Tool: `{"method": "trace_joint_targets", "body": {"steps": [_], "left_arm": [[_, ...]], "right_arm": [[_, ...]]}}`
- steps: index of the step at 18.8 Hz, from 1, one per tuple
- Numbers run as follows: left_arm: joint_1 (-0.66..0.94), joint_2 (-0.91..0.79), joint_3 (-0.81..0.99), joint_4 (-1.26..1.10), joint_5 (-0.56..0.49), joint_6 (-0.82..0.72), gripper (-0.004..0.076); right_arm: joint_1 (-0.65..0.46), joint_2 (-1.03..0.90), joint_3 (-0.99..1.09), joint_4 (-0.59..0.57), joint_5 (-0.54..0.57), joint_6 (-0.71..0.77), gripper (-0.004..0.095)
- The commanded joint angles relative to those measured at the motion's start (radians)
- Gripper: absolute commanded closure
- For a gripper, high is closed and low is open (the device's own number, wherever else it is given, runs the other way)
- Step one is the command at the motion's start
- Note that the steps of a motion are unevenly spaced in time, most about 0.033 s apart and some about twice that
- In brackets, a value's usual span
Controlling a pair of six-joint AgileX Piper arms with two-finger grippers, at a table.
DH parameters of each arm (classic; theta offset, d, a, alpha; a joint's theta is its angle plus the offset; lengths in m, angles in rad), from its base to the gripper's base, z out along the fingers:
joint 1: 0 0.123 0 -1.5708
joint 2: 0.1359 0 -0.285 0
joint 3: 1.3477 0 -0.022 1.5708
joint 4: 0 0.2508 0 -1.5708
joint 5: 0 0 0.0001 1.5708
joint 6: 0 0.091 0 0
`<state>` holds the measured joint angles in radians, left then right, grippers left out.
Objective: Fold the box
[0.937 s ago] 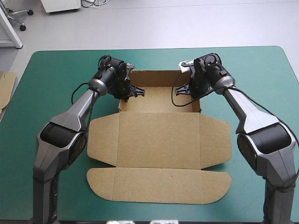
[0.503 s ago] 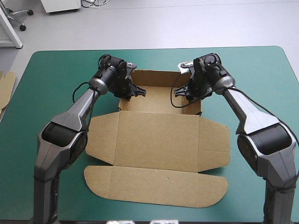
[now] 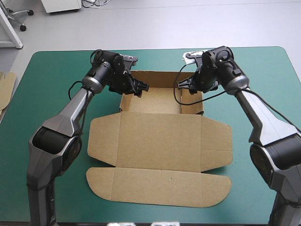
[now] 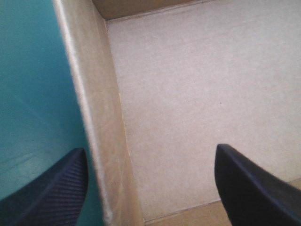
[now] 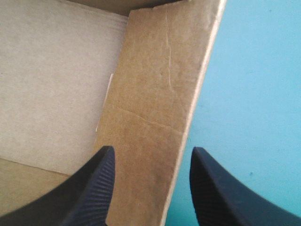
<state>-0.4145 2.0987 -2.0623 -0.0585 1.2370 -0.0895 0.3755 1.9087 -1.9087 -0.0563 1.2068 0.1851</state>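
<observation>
The brown box (image 3: 160, 141) lies mid-table as an open tray (image 3: 160, 100) at the far end, its walls raised and its lid (image 3: 160, 186) flat toward the front edge. My left gripper (image 3: 137, 88) hovers over the tray's left wall, open. In the left wrist view that wall (image 4: 96, 117) runs between the black fingers (image 4: 51, 190) of the left gripper (image 4: 150, 150), with the tray floor (image 4: 197, 94) beyond. My right gripper (image 3: 189, 85) is at the right wall, open. The right wall (image 5: 153, 89) stands between the parted fingers of the right gripper (image 5: 153, 150).
Teal-green cover (image 3: 56, 66) surrounds the box on all sides. Side flaps (image 3: 216, 141) of the sheet lie flat at left and right of the middle panel. An edge of more brown board (image 3: 5, 89) shows at the table's left edge.
Both grippers have opened from nearly shut and let go of the tray's side walls. The left arm rose a little, and the right arm rose too.
</observation>
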Motion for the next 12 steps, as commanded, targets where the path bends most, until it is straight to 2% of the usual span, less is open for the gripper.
{"method": "trace_joint_targets", "body": {"steps": [1, 3, 5, 9, 12], "left_arm": [[-0.007, -0.101, -0.030, -0.008, 0.020, 0.008, 0.0179], [-0.007, -0.136, -0.026, 0.012, 0.028, 0.022, 0.0181], [-0.007, -0.205, 0.017, 0.046, 0.005, 0.028, 0.0181], [-0.007, -0.464, 0.295, 0.075, -0.173, 0.024, 0.0186], [-0.007, -0.684, 0.494, 0.068, -0.337, 0.024, 0.0207]], "right_arm": [[0.000, -0.103, -0.022, -0.011, -0.032, 0.003, 0.0437], [0.000, -0.140, -0.014, -0.008, -0.046, 0.005, 0.0439], [0.002, -0.198, 0.038, 0.009, -0.109, 0.014, 0.0458], [0.002, -0.404, 0.287, -0.003, -0.293, 0.014, 0.0467], [0.002, -0.557, 0.430, -0.003, -0.363, -0.028, 0.0468]]}}
